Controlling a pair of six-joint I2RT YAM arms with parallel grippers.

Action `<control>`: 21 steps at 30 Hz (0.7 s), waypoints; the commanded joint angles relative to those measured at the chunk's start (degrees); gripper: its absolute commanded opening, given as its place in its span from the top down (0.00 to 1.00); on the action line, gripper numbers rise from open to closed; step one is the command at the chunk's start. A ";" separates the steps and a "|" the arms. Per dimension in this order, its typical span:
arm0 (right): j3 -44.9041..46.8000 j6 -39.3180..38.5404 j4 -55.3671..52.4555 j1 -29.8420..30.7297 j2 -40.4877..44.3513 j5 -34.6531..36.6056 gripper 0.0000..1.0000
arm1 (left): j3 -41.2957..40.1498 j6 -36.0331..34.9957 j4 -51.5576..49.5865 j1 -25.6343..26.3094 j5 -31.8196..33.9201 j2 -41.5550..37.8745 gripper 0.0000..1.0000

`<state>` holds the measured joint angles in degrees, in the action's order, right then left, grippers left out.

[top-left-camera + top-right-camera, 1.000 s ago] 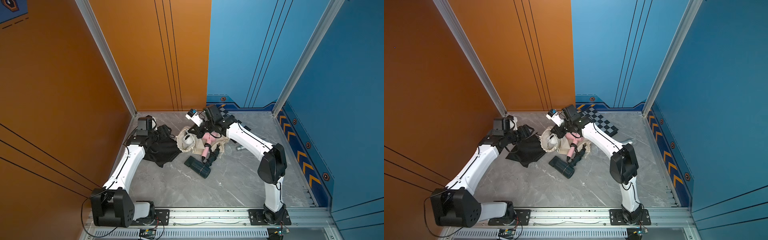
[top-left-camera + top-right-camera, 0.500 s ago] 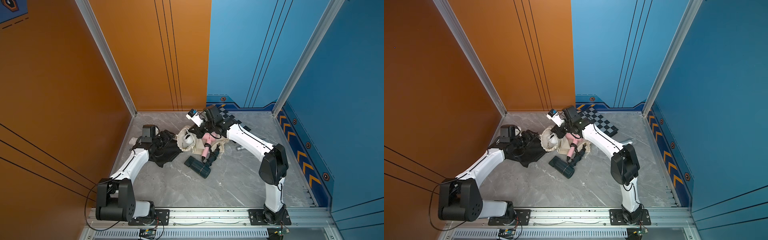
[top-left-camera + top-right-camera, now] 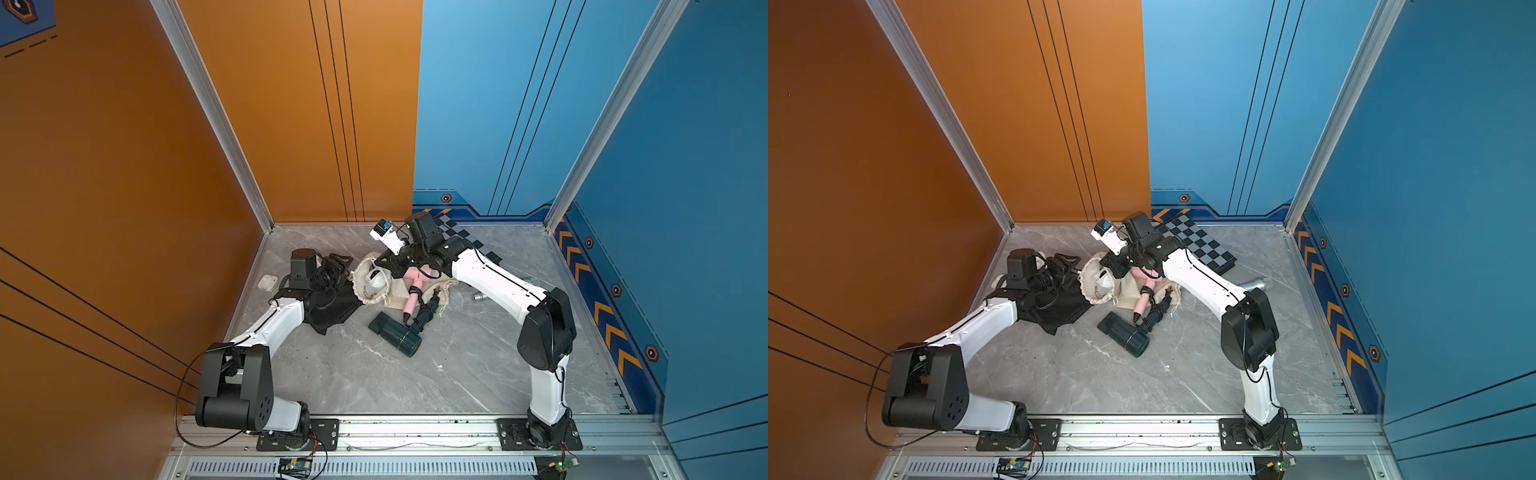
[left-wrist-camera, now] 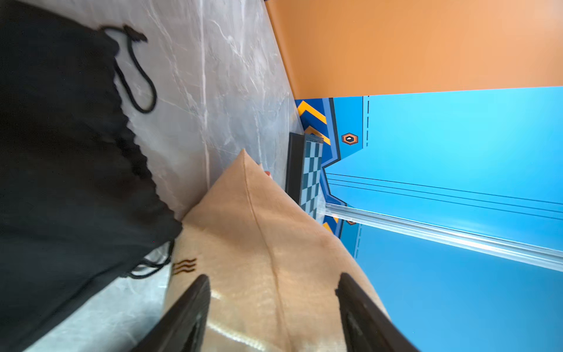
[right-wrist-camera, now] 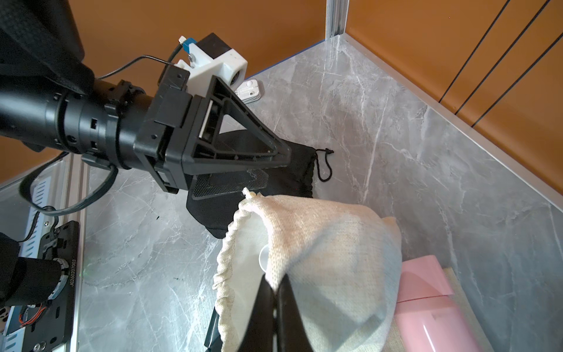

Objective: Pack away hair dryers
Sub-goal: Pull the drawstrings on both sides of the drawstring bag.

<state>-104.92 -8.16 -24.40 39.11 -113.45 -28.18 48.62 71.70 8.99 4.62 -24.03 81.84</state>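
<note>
A white hair dryer [image 3: 376, 279] lies inside the mouth of a cream cloth bag [image 5: 335, 243], and only a sliver of it [image 5: 263, 259] shows in the right wrist view. My right gripper [image 5: 275, 279] is shut on the bag's rim, holding the mouth up. My left gripper [image 4: 273, 275] is open, with the bag's other side between its fingers. The pink hair dryer [image 3: 415, 286] rests on a second cream bag beside it. In front lies the dark hair dryer [image 3: 1125, 334], its cord bundled.
A black drawstring bag [image 3: 332, 307] lies under the left arm. A white earbud case [image 3: 267, 282] sits near the left wall. A checkered board [image 3: 1200, 245] lies at the back, and a silver-grey microphone [image 3: 1256, 283] behind the right arm.
The left arm has swung from over the black bag toward the cream bag's mouth, and its jaws have narrowed a little. The right arm has held still.
</note>
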 commanded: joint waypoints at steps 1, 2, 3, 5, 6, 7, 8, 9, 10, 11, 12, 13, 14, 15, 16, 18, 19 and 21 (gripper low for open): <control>0.60 -0.44 1.01 0.04 1.34 0.81 1.00 | -0.15 1.27 0.09 0.76 1.32 -0.80 0.35; 0.60 -0.38 1.01 -0.08 1.43 0.76 1.00 | -0.55 1.03 -0.75 0.74 1.73 -1.38 0.35; 0.60 -0.31 1.02 -0.17 1.43 0.76 1.00 | -0.86 0.80 -1.64 0.79 2.16 -2.03 0.35; 0.60 -0.28 1.02 -0.35 1.60 0.68 1.00 | -1.50 0.08 -3.26 0.49 2.75 -3.44 0.35; 0.60 -0.27 1.02 -0.44 1.73 0.67 1.00 | -1.81 -0.30 -4.05 0.30 3.00 -4.30 0.35; 0.68 -0.26 1.02 -0.53 1.81 0.67 1.00 | -2.00 -0.60 -4.61 0.21 3.20 -4.93 0.35; 0.69 -0.20 1.01 -0.61 1.83 0.67 1.00 | -1.99 -0.95 -5.64 0.12 3.43 -5.53 0.35; 0.82 -0.27 1.01 -0.64 1.86 0.67 1.00 | -1.92 -1.27 -6.36 0.03 3.40 -5.97 0.35; 0.86 -0.12 1.02 -0.69 1.89 0.72 1.00 | -1.91 -1.45 -7.02 -0.10 3.32 -6.31 0.35; 0.94 -0.16 1.01 -0.70 1.90 0.75 1.00 | -2.06 -1.42 -7.23 -0.05 3.08 -6.51 0.34; 0.97 -0.06 1.02 -0.78 1.92 0.68 1.00 | -2.20 -1.19 -7.25 -0.05 2.94 -6.75 0.34; 0.95 -0.05 1.01 -0.77 1.87 0.63 1.00 | -2.47 -0.82 -7.26 0.04 2.90 -6.96 0.34; 1.04 -0.01 1.02 -0.79 1.89 0.59 1.00 | -2.84 -0.29 -7.24 0.10 2.86 -7.21 0.34; 1.04 0.14 0.99 -0.79 1.85 0.63 1.00 | -3.11 0.27 -7.18 0.12 2.78 -7.44 0.34; 1.04 0.08 1.02 -0.71 1.90 0.59 1.00 | -3.51 1.20 -7.00 0.12 2.86 -7.56 0.34; 1.04 0.10 1.02 -0.70 1.77 0.59 1.00 | -4.49 2.80 -6.01 0.27 2.96 -7.84 0.33; 0.97 0.12 1.02 -0.70 1.81 0.50 1.00 | -4.95 3.85 -5.26 0.43 2.94 -7.77 0.33; 1.03 0.09 0.96 -0.68 1.91 0.41 1.00 | -5.70 5.42 -3.59 0.64 3.16 -7.49 0.33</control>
<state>-104.42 -8.14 -24.38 38.52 -113.45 -28.18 44.23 74.52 4.19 4.95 -21.89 75.05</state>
